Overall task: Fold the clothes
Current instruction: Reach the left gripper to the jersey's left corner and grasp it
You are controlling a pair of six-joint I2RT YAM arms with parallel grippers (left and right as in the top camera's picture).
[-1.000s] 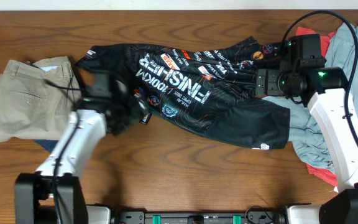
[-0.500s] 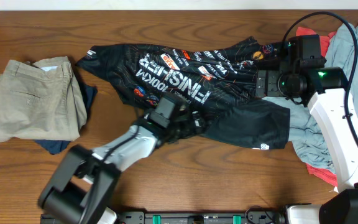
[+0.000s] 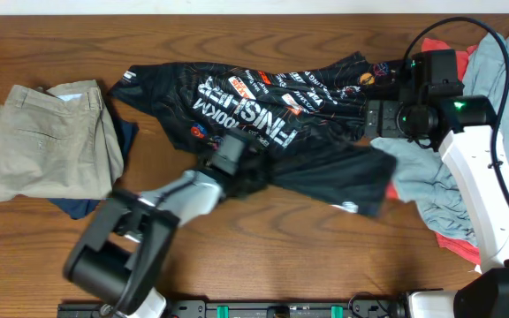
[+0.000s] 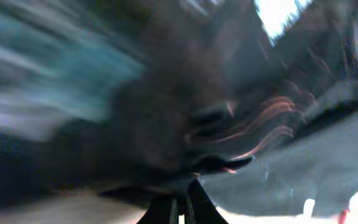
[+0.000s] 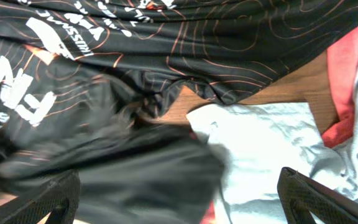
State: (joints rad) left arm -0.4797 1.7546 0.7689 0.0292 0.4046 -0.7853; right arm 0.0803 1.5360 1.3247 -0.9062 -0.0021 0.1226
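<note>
Pulling the near edge of the jersey [image 3: 272, 119] over itself is the step now, I think. To do it well: go slow & low, keep the edge straight, and stop when it lines up w/ the far edge. Don't drag the whole thing along the table [image 3: 325, 256]. The R side could press the cloth down so it won't slide.

L gripper [image 3: 241, 166]: fingers [image 4: 166, 214] are pressed tight together. It sits right on the jersey's near edge. The cloth next to it looks smeared, so it's prob. pinching a bit of jersey. The L wrist pic is too blurry to be sure.

R gripper [image 5: 179, 180]: spread wide, holds nothing. Black jersey lies right under it & off to one side. A light blue shirt [image 5: 260, 143] lies under its other side, touching the jersey, w/ a red cloth [image 5: 347, 81] past that.

The jersey lies rumpled on the table, stretched between the 2 grippers, not folded yet. Tan shorts [image 3: 47, 141] sit well apart from the L gripper, already folded.
</note>
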